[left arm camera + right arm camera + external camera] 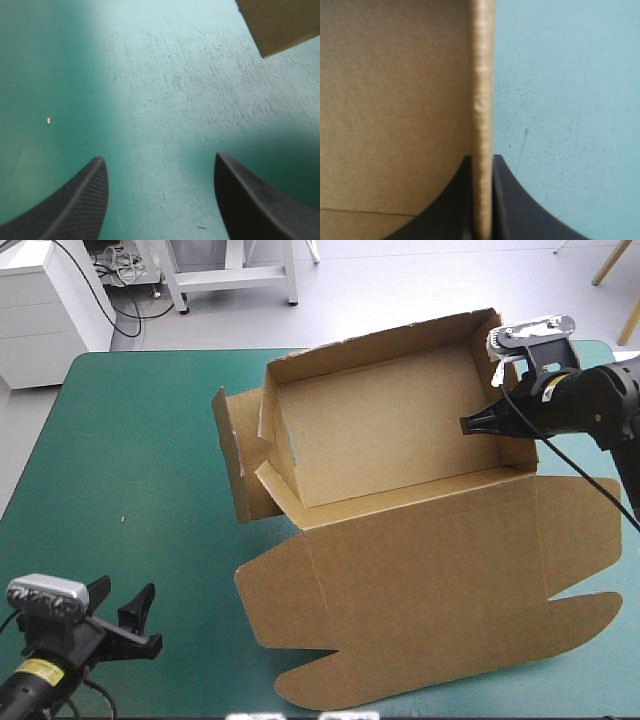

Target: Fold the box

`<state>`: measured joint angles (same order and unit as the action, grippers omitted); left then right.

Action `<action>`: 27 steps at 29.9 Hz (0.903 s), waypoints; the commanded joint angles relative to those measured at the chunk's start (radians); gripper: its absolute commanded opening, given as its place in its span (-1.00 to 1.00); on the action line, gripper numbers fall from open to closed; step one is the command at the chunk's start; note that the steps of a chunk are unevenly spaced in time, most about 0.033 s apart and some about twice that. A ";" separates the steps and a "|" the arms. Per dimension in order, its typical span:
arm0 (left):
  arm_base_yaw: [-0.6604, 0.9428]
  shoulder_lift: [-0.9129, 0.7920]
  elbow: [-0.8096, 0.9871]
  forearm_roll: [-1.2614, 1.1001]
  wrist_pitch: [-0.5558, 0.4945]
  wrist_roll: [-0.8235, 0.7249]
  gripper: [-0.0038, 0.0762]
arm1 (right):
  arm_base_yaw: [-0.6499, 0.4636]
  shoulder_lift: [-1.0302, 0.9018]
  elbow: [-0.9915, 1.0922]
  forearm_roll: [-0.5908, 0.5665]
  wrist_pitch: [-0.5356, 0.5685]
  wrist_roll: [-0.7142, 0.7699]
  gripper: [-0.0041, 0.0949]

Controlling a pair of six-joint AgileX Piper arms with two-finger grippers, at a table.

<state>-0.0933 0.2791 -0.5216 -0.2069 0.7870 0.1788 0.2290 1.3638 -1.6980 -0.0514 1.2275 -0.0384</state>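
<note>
The box [400, 470] is a cut sheet of brown board standing half formed: a tray toward the far right of the desk [120, 440], with its far wall and right end wall raised, a lower wall along the near side, and the left end wall leaning inward over the floor. A side flap [235, 455] stands out beyond that left end, upright and not tucked in. From the near wall the lid [420, 610] hangs down toward the near edge, with creases across it and two rounded tabs at its free edge. Inside the tray only its own bare board floor shows. The right hand [475, 423] is at the right end wall, near the far right corner, with one black finger inside the tray. In its wrist view the right hand [482, 200] is clamped on the box [482, 100], the wall's cut edge running straight up between the two fingers, brown board on one side and teal-green cover on the other. The left hand [125, 615] is low at the near left corner of the desk, well apart from the box. In its own view the left hand [160, 156] has its fingers spread wide above the scuffed teal-green cover, with a small pale speck [48, 120] off to one side and a corner of the box [280, 22] ahead.
</note>
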 commanded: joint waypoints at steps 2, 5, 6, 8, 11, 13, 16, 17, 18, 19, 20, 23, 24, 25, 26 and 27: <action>0.003 0.211 -0.074 -0.017 -0.132 -0.081 0.19 | -0.002 -0.035 -0.036 0.006 -0.058 -0.002 -0.96; 0.003 0.356 -0.122 -0.022 -0.151 -0.105 0.19 | -0.002 -0.035 -0.036 0.006 -0.058 -0.006 -0.96; 0.003 0.404 -0.142 -0.022 -0.151 -0.104 0.19 | -0.002 -0.035 -0.036 0.006 -0.058 -0.006 -0.96; 0.003 0.493 -0.183 -0.026 -0.151 -0.104 0.19 | -0.002 -0.035 -0.036 0.006 -0.058 -0.006 -0.96; 0.003 0.595 -0.241 -0.041 -0.153 -0.104 0.19 | -0.002 -0.035 -0.036 0.006 -0.058 -0.006 -0.96; 0.003 0.667 -0.280 -0.048 -0.161 -0.100 0.19 | -0.002 -0.035 -0.036 0.006 -0.058 -0.009 -0.96; 0.004 0.767 -0.327 -0.092 -0.181 -0.036 0.19 | -0.002 -0.035 -0.036 0.006 -0.058 -0.009 -0.96; 0.005 0.805 -0.341 -0.104 -0.181 -0.019 0.19 | -0.002 -0.035 -0.036 0.006 -0.058 -0.009 -0.96; 0.012 0.842 -0.356 -0.130 -0.178 0.011 0.19 | -0.002 -0.035 -0.036 0.006 -0.058 -0.009 -0.96; 0.024 0.878 -0.371 -0.170 -0.173 0.048 0.19 | -0.002 -0.035 -0.036 0.006 -0.058 -0.009 -0.96; 0.038 0.905 -0.383 -0.211 -0.167 0.083 0.19 | -0.002 -0.035 -0.036 0.006 -0.058 -0.009 -0.96; 0.120 0.992 -0.406 -0.394 -0.127 0.242 0.19 | -0.002 -0.035 -0.036 0.006 -0.058 -0.009 -0.96; 0.153 1.023 -0.408 -0.488 -0.112 0.318 0.19 | -0.002 -0.035 -0.036 0.006 -0.058 -0.009 -0.96; 0.185 1.042 -0.408 -0.551 -0.094 0.372 0.19 | -0.002 -0.035 -0.036 0.006 -0.058 -0.009 -0.96; 0.208 1.064 -0.408 -0.634 -0.081 0.445 0.19 | -0.002 -0.035 -0.036 0.006 -0.058 -0.009 -0.96; 0.237 1.084 -0.408 -0.716 -0.055 0.512 0.19 | -0.002 -0.035 -0.036 0.006 -0.058 -0.009 -0.96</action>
<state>0.0841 1.3436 -0.8949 -0.6838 0.7098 0.5190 0.2290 1.3638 -1.6980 -0.0514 1.2283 -0.0468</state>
